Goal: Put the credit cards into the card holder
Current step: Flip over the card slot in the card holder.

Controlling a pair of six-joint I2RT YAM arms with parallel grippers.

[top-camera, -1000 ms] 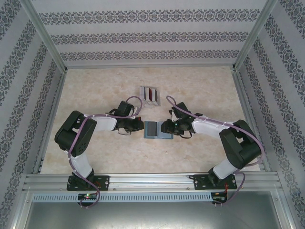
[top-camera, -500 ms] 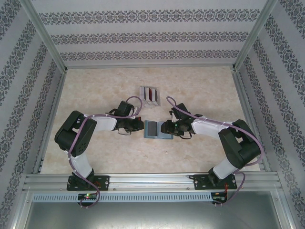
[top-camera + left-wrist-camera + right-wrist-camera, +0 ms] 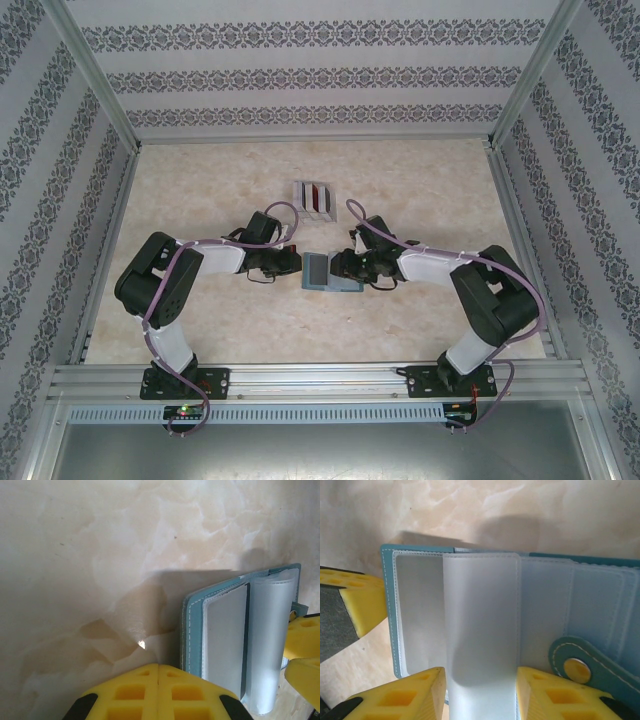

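Enclosure: patterned walls (image 3: pixel 300 75) and a pale marbled surface (image 3: pixel 200 190).

Top view. We logged a grey-white rack (image 3: pixel 313 197) toward the far side, with the credit cards (image 3: pixel 316 193) standing in it as dark, white and red strips. Nearer the arms lay the card holder (image 3: pixel 322 271), opened flat. The left end effector (image 3: pixel 292 263) was at its left edge and the right end effector (image 3: pixel 340 266) was over its right half. No card was at the holder.

Left wrist view. The left fingers were pressed together, tips just beside the teal cover's stitched edge. We could not tell whether they touched it.

Right wrist view. The right fingers stood apart, flanking a clear leaf (image 3: pixel 480 620) that rose between them. No pinch on it was evident. The snap tab (image 3: pixel 580 667) lay to the right.

Risks, as we judged them:
- The leaf looked floppy and could fall back over the pocket once the right arm left to fetch a card.
- The holder could slide on the smooth surface, since closed fingers at one edge brace it only from that side.
- Thin cards could slip or jam at the pocket mouth.
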